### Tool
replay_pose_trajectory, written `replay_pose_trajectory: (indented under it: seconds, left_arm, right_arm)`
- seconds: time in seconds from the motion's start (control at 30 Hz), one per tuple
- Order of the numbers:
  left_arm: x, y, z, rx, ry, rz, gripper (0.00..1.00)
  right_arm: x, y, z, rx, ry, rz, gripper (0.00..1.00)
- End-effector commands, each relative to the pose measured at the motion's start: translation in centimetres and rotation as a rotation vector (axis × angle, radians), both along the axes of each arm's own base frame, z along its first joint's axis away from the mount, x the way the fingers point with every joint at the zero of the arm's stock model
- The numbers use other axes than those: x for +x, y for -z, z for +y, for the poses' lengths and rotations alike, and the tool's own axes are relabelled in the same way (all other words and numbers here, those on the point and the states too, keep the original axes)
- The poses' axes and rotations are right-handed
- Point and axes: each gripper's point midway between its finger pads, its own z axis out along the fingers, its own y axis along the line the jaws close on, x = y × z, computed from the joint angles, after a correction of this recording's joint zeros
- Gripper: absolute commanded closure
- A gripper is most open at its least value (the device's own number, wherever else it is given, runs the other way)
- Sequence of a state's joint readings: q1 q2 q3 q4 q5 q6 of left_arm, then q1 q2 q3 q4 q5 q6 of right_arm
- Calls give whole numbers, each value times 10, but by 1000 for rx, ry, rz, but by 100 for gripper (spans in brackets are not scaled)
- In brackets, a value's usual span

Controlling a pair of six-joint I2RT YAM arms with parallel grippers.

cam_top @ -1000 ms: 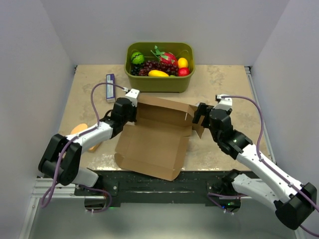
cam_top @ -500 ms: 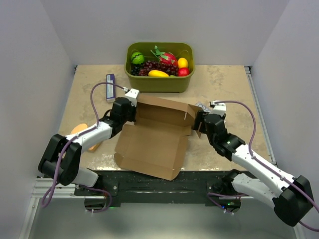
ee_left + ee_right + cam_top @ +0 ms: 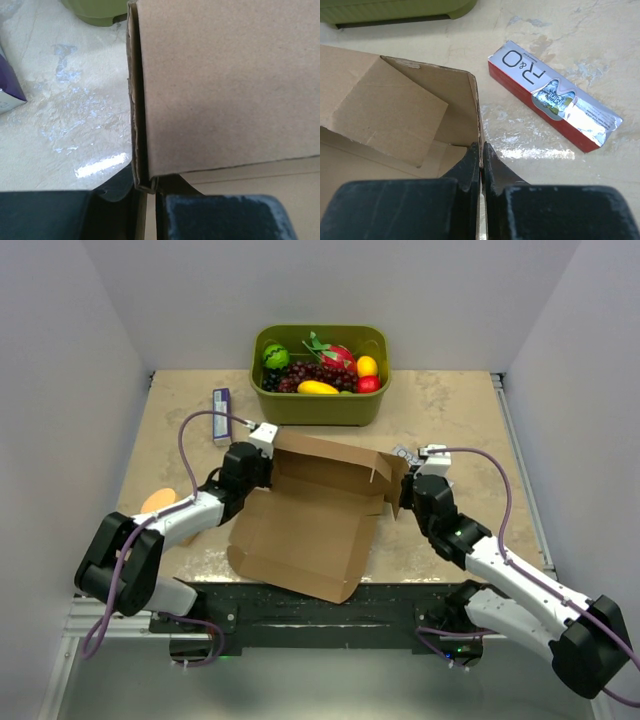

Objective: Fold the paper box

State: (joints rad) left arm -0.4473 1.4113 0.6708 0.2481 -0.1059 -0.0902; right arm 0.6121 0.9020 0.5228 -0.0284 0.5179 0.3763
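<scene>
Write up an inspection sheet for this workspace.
Surface: beige marbled tabletop, glare patches.
Job's things: paper box partly folded, back wall raised, front panel flat, overhanging the near edge.
Clutter: green fruit tub at back; purple carton far left; red-and-silver carton right of the box; orange object by the left arm.
Grippers: left gripper shut on the box's left wall; right gripper shut on its right wall.
Cables: purple cables loop above each arm.
Surroundings: plain white walls.
</scene>
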Motion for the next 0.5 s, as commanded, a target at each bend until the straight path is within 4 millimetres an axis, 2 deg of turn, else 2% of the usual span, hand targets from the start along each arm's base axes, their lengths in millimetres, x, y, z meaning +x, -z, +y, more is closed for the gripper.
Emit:
replay_pose_trajectory:
  seconds: [0.0,0.23,0.47]
  left_arm:
    - [10,-10,26,47,-127,-67,100]
    - [15,-9,53,117,-264,-87,100]
    - [16,-6,64,171,-310,-95,100]
  right_arm:
    - [4,-14,-8,-3,37,-42,100]
    - [3,-15,-9,-8,41,-37,100]
    - [4,-18,-9,-10,42,-38,100]
